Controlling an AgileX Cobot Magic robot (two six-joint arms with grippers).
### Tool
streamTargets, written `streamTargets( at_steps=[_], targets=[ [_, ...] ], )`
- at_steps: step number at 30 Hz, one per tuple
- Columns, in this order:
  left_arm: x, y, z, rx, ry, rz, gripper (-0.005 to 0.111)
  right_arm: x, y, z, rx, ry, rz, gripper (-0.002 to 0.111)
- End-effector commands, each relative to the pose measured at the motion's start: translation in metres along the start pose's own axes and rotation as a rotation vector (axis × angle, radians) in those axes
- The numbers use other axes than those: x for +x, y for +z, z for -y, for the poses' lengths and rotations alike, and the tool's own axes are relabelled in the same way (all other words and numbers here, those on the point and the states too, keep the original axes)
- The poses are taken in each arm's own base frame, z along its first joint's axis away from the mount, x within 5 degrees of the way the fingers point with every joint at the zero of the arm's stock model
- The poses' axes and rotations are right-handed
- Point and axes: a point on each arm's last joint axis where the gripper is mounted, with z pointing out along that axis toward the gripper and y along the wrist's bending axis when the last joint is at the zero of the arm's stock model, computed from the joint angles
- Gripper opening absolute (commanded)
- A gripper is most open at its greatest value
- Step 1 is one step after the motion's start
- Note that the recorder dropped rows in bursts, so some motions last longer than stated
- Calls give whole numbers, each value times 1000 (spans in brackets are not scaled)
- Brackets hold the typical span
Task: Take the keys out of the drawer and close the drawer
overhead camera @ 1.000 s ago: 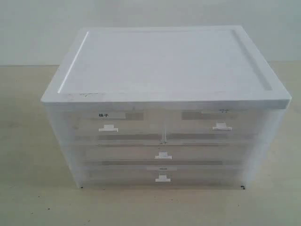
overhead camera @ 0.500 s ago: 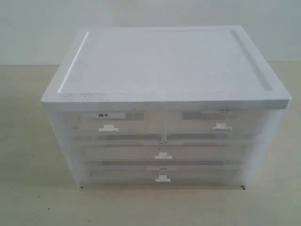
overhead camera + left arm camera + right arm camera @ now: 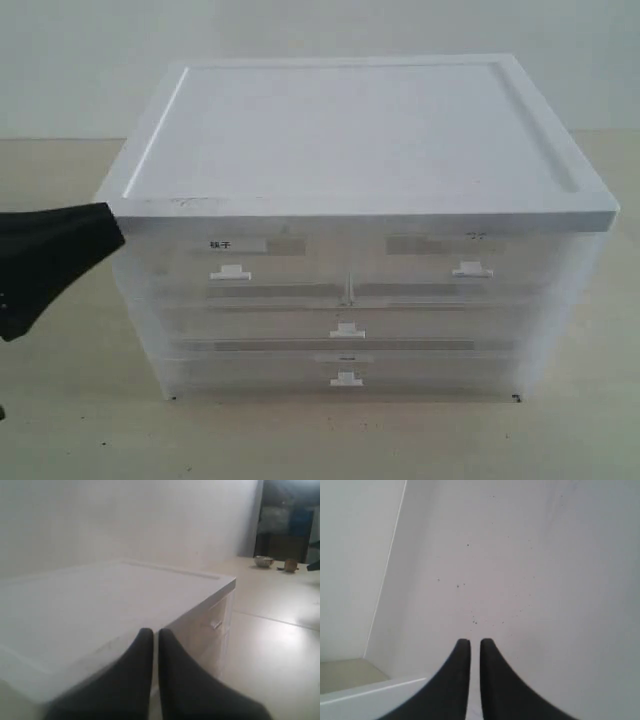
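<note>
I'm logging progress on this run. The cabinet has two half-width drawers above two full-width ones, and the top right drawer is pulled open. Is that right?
Not quite. The layout is as you say, but the top right drawer is shut, with its front flush with the other fronts of the cabinet. The exterior view shows this.

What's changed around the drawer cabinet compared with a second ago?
The left gripper has come into the exterior view from the left edge, and its tip is now beside the upper left front corner of the cabinet. It holds nothing. The cabinet has not moved. All its drawers stay shut, including the faintly labelled upper right drawer. No keys show.
</note>
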Motion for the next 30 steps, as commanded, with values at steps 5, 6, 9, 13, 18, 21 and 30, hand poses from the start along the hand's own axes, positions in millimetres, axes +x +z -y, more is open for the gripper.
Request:
streamTargets(
  at_steps=[5,6,9,13,18,21,30],
  targets=[
    [23,14,-12,7,11,-52,5,-24,75,83,241,-80,-174,5],
    [23,14,-11,11,16,-51,5,-26,82,93,290,-91,-221,5],
    [23,14,-11,12,16,-52,5,-26,94,116,427,-160,-380,5],
    [24,14,-11,11,13,-53,5,-17,93,130,669,-164,-554,5],
    [24,14,-10,12,13,-54,5,-2,79,133,847,-166,-804,5],
    [24,14,-10,12,13,-54,5,5,81,121,719,-79,-921,5],
    [25,14,-8,37,25,-68,5,10,84,65,19,43,-1099,11]
  ],
)
